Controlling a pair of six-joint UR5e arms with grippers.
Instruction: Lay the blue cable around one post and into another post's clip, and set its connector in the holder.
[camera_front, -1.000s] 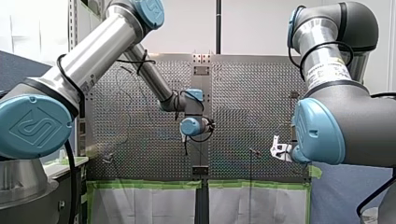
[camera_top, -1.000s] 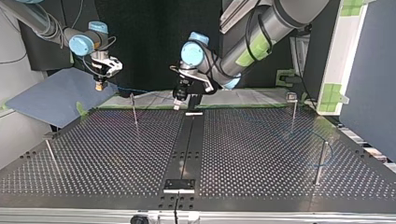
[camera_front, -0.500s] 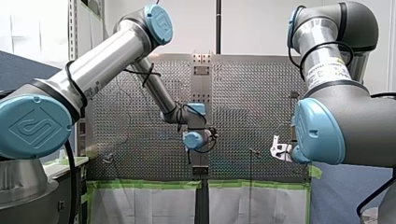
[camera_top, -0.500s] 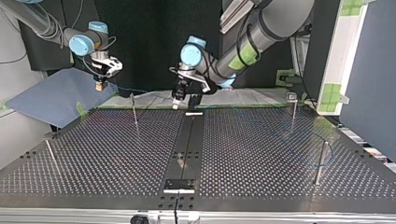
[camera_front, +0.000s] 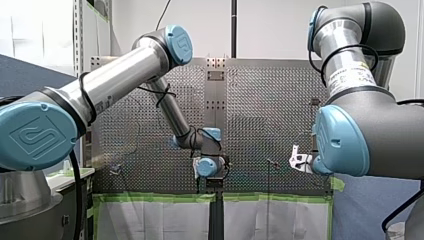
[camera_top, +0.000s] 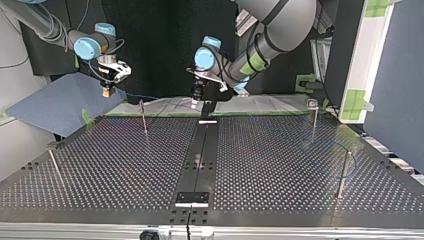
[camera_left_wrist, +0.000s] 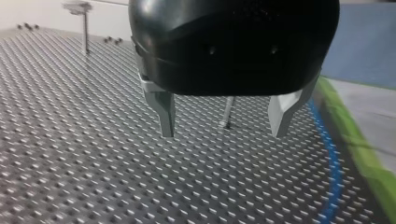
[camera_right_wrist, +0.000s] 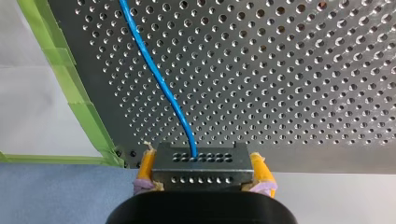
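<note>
My right gripper (camera_right_wrist: 203, 176) is shut on the grey connector block (camera_right_wrist: 201, 164), its yellow pads (camera_right_wrist: 146, 167) on the block's two sides. The blue cable (camera_right_wrist: 156, 74) leaves the block and runs ahead across the perforated plate. In the top view, my right gripper (camera_top: 107, 91) hangs at the far left, above a blue sheet, and the cable (camera_top: 145, 95) trails from it. My left gripper (camera_left_wrist: 223, 125) is open, low over the plate, with nothing between its metal fingers (camera_left_wrist: 164, 114). A thin post (camera_left_wrist: 227, 112) stands ahead of it and the cable (camera_left_wrist: 332, 163) passes beside it. In the top view my left gripper (camera_top: 196, 102) is near the far middle.
Thin posts stand on the plate at the top view's left (camera_top: 144, 120), right (camera_top: 314, 120), near right (camera_top: 344, 172) and near left (camera_top: 54, 167). A black strip (camera_top: 200, 155) with a bracket (camera_top: 191, 198) runs down the middle. Green tape (camera_right_wrist: 88, 116) lines the plate's edge.
My left arm has swung down the front view, carrying its open gripper toward the taped edge of the plate. My right arm and the connector have not moved.
</note>
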